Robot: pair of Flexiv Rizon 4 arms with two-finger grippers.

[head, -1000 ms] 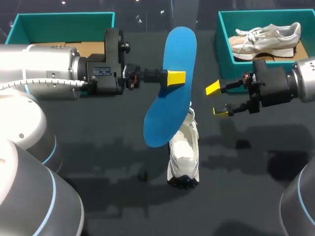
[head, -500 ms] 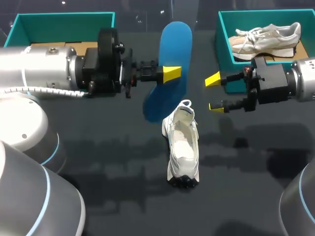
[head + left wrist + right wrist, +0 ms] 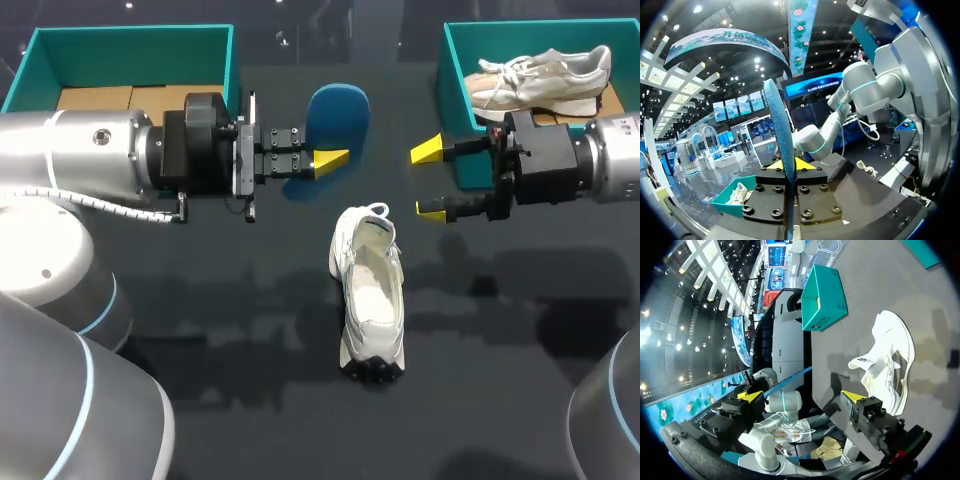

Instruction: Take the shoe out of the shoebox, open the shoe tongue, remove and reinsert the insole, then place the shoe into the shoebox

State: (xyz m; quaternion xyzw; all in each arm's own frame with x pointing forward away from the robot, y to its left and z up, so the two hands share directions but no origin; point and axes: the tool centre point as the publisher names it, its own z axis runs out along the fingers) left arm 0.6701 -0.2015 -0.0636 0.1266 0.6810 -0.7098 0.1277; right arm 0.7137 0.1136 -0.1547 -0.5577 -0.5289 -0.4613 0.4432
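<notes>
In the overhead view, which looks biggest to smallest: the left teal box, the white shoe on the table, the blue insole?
1. left teal box, largest
2. white shoe
3. blue insole, smallest, but it's tilted and partly hidden, so unsure

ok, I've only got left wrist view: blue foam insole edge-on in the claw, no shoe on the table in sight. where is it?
Observer: Head view shows the white low-top sneaker lying on the dark table, opening up. It is nearer the robot than the left claw and apart from the blue foam insole.
Operator: right claw on it?
Observer: No. The right claw is open and empty, beyond the heel end on the right arm's side, touching nothing.
Operator: left box?
Observer: The teal shoebox on the left shows only brown cardboard inside.
</notes>
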